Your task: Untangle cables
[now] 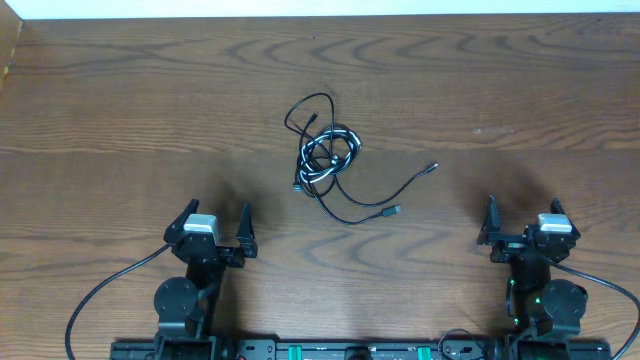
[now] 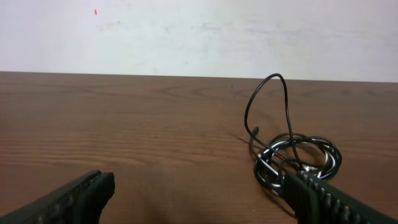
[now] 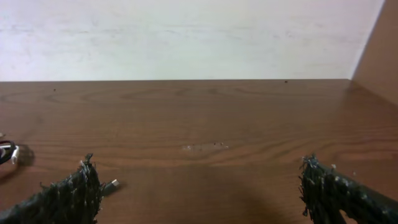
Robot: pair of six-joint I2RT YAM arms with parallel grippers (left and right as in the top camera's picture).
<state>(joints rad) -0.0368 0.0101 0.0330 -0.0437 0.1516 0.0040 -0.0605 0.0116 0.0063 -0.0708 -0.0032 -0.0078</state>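
The cables [image 1: 325, 155] lie in a small tangle at the middle of the wooden table: thin black cords wound with a white one, and one black loop arching up [image 2: 273, 93]. Two black strands trail right and end in plugs [image 1: 432, 168] [image 1: 395, 211]. My left gripper [image 1: 218, 210] stands open near the front left, short of the tangle [image 2: 298, 158], which lies ahead and to its right. My right gripper [image 1: 523, 208] stands open at the front right, holding nothing. A plug end [image 3: 111, 185] lies just beside its left finger [image 3: 81, 186].
Thick black arm cords [image 1: 100, 295] curve over the table's front on both sides. A white wall [image 2: 199, 37] rises behind the table's far edge. A brown side panel [image 3: 379, 50] stands at the far right.
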